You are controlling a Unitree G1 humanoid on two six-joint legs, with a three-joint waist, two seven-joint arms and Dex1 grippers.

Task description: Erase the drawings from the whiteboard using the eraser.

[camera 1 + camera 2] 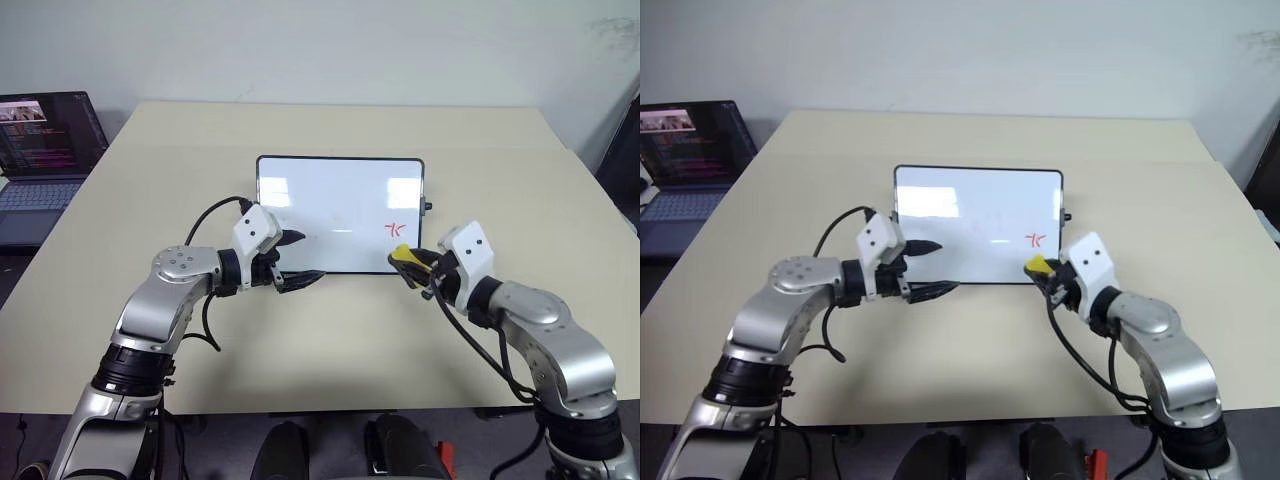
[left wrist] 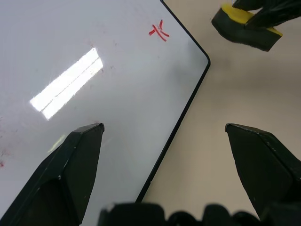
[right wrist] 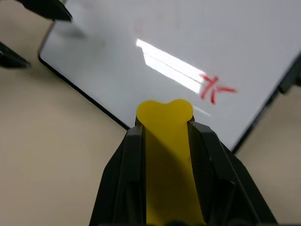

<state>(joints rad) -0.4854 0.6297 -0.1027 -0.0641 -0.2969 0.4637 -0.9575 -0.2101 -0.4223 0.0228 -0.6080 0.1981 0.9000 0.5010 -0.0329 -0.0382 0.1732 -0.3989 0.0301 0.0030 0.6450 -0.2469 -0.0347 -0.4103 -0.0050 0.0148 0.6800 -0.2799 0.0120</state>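
The table point(image 1: 330, 330) is bare tan all round the whiteboard point(image 1: 340, 195), so a hand could pass freely behind it, to either side and along the near edge. Two things crowd the board's front: the left gripper point(image 1: 297, 262), jaws apart, straddles the near edge toward the left corner, and the right gripper point(image 1: 408, 264), clamped on the eraser point(image 1: 400, 252), hangs just off the near right corner beside the drawing point(image 1: 396, 228). A laptop point(image 1: 45, 160) sits well off to the far left, beyond the table edge.
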